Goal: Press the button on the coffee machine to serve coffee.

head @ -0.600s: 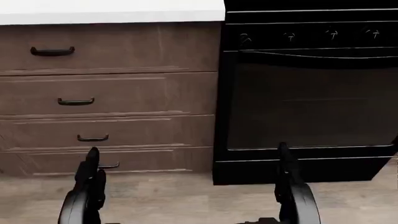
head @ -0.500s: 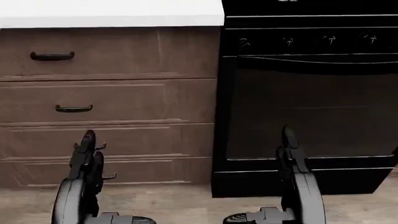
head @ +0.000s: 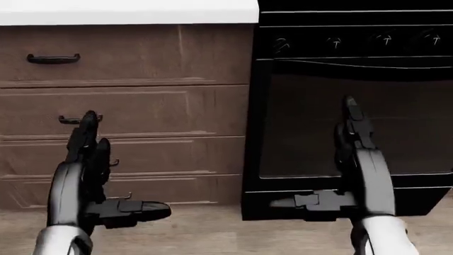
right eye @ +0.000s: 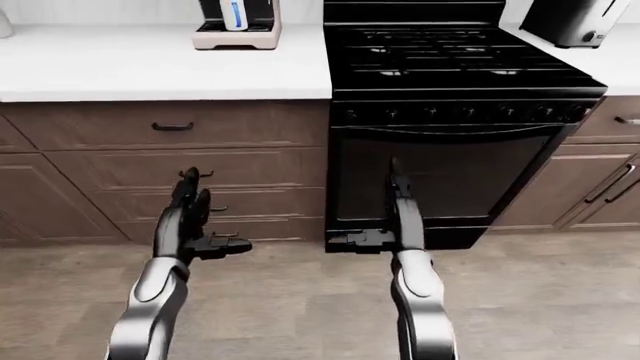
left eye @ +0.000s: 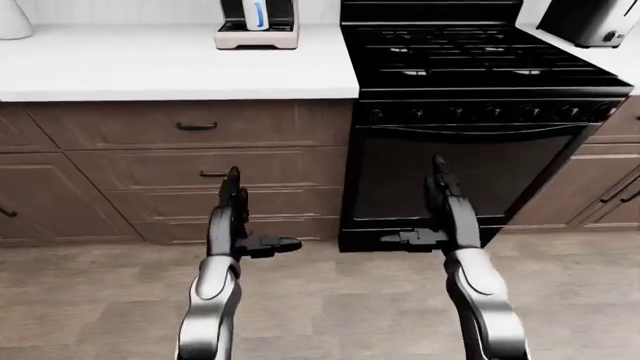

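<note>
The coffee machine (left eye: 258, 22) stands on the white counter (left eye: 150, 67) at the top of the left-eye view; only its beige base and a blue-marked lower part show, and its button is cut off by the frame's top edge. It also shows in the right-eye view (right eye: 236, 24). My left hand (left eye: 233, 202) is raised before the brown drawers, fingers straight up, thumb out sideways, open and empty. My right hand (left eye: 440, 199) is raised before the black oven door, also open and empty. Both hands are well below and short of the machine.
A black gas stove (left eye: 470, 67) with knobs and oven door (head: 354, 122) stands right of the brown drawer bank (head: 127, 106). A toaster-like appliance (left eye: 590, 19) sits on the counter at top right. Wood floor (left eye: 330, 300) lies below.
Both hands have risen in the head view, and their thumbs now show pointing inward. The picture shifted slightly, so the camera has moved a little.
</note>
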